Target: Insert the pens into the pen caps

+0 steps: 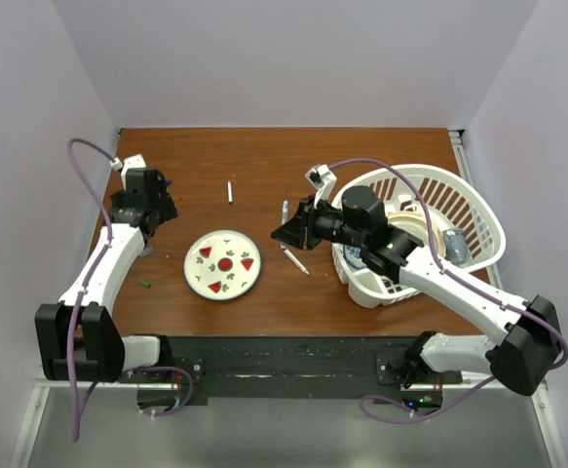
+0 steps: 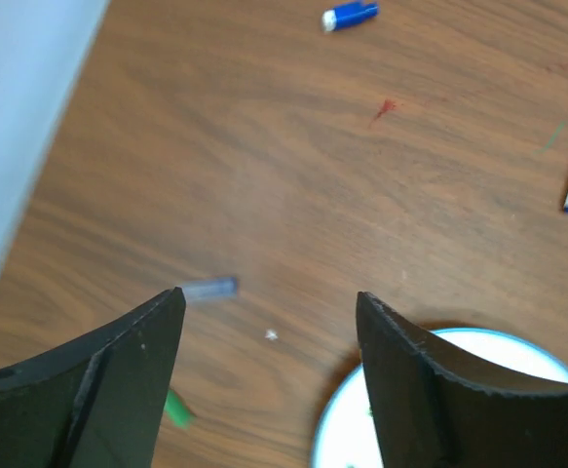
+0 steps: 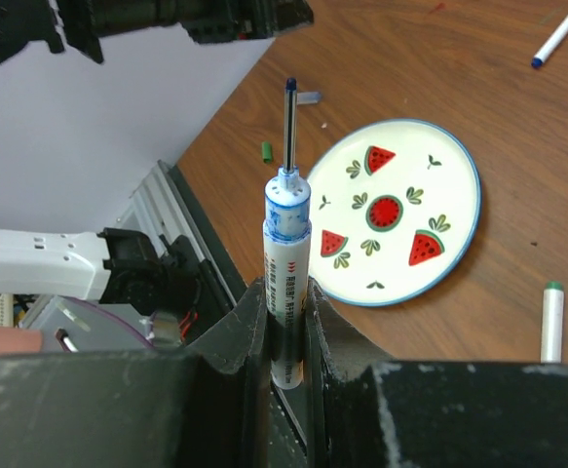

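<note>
My right gripper [image 3: 286, 290] is shut on a white pen [image 3: 286, 249] with a blue tip and holds it above the table right of the plate [image 1: 293, 232]. My left gripper [image 2: 271, 295] is open and empty, at the table's far left [image 1: 153, 200]. Below it lie a purple cap [image 2: 208, 289], a green cap [image 2: 178, 409] and, farther off, a blue cap [image 2: 350, 15]. Two white pens lie on the table. The green cap [image 1: 144, 284] lies left of the plate.
A round white plate [image 1: 198, 276] with red watermelon marks sits mid-table between the arms. A white laundry basket [image 1: 478, 210] holding items stands at the right, under my right arm. White walls close in on three sides.
</note>
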You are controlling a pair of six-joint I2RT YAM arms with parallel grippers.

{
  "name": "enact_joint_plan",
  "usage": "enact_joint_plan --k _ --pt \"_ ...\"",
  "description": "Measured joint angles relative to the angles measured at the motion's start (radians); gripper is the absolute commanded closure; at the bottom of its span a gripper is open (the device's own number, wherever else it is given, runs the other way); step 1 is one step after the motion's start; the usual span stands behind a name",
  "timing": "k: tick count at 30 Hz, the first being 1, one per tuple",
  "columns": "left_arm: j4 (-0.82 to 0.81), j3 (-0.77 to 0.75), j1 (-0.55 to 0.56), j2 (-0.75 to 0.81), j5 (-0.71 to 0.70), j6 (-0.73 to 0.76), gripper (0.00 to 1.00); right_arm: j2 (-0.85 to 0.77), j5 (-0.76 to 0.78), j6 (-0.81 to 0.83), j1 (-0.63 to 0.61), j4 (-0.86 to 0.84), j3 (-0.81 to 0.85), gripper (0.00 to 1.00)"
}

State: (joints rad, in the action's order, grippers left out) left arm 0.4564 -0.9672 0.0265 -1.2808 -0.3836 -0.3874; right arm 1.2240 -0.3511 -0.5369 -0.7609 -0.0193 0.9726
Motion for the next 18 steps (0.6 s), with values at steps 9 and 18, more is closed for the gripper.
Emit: enact_joint_plan --k 9,18 --pt "-0.067 -0.154 0.025 -0.072 -0.014 0.567 0.54 0.000 0.002 -0.021 0.000 0.018 -0.021 1.00" --pt "0.087 -0.034 0.038 -0.270 0.180 1.044 0.50 0.016 0.003 -0.054 0.000 0.011 -0.035 1.00"
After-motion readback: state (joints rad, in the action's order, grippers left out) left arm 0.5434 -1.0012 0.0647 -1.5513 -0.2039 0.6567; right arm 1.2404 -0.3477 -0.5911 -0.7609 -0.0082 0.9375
